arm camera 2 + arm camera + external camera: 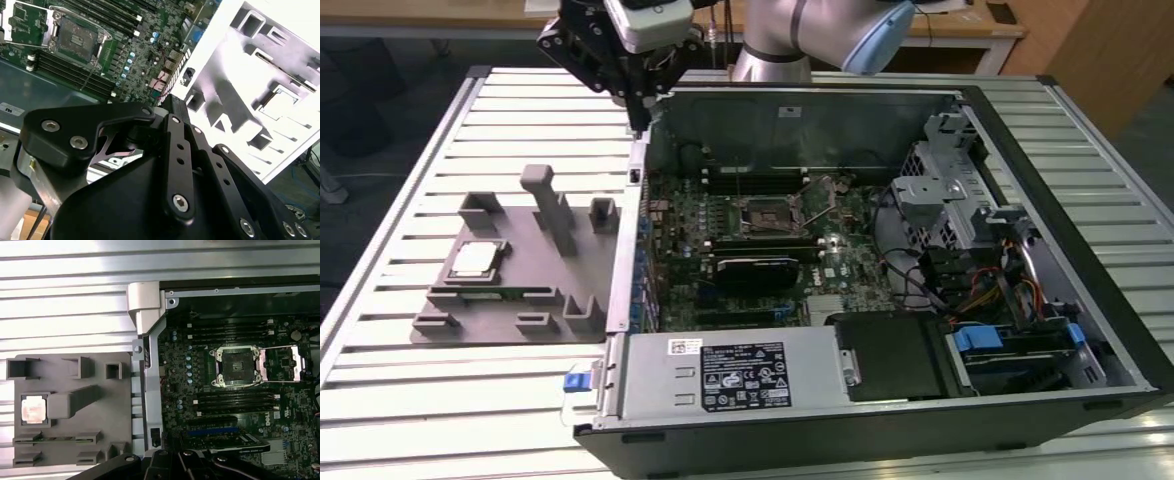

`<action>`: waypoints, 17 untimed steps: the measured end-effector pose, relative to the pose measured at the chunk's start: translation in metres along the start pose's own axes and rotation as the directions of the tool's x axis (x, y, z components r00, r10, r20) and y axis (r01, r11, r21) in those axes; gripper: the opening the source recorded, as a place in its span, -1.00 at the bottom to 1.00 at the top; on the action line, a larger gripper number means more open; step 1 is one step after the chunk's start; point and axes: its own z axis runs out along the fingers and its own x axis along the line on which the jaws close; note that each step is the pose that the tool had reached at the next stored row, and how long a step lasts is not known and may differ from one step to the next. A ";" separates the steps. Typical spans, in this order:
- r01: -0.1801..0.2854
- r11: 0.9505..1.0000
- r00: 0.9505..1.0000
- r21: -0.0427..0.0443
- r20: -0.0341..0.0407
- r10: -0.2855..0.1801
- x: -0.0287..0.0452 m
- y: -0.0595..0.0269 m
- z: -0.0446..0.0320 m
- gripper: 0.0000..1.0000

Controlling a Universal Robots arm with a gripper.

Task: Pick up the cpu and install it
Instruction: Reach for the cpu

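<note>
The cpu (474, 260) lies flat, silvery top up, in a square recess of the grey holder tray (520, 300) at the exterior view's left, beside the open computer case. In the first wrist view the cpu (33, 408) sits in the same recess of the tray (70, 440). My gripper (640, 120) hangs shut and empty above the case's far left corner, well away from the cpu. The motherboard's socket (767, 212) (235, 367) (77, 37) stands empty with its metal load plate (292, 365) swung open.
The silver-grey case wall (634, 250) rises between the tray and the motherboard. Upright posts (547, 205) stand on the tray near the cpu. A power supply (734, 375), drive cage (961, 190) and cables (974, 280) fill the case's near and right sides. Everything rests on a slatted metal table (400, 170).
</note>
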 end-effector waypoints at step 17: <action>-0.001 1.000 1.000 0.000 0.000 0.001 0.0168 -0.0013 -0.0005 -0.79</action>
